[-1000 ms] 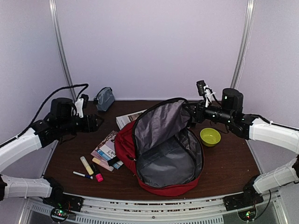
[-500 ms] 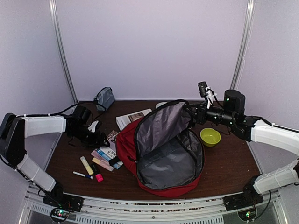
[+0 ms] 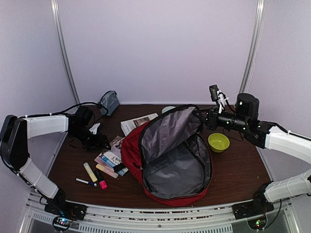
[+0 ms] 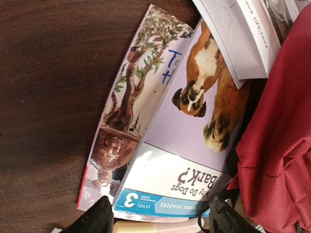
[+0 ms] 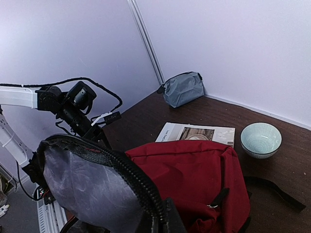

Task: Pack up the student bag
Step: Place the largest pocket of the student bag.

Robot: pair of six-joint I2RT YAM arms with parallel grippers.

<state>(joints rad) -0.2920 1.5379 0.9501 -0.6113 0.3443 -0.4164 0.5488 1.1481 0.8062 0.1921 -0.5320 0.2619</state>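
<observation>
student bag | flap rim clamped by right end effector | left end effector parted, empty, just left of it

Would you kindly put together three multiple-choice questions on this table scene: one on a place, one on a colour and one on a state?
1. Where is the green bowl?
A) inside the backpack
B) on the table, on the right arm's side of the backpack
C) upside down on top of the backpack

2. What colour is the backpack's lining?
A) grey
B) yellow
C) blue

3. What is the right gripper doing?
A) hanging open over the bowl
B) shut on nothing
C) shut on the edge of the backpack's raised flap

Answers:
1 B: the top view shows it upright on the wood, apart from the backpack.
2 A: the opened inside is grey throughout.
3 C: the right wrist view shows its fingers pinched on the zipper edge, holding the flap up.
</observation>
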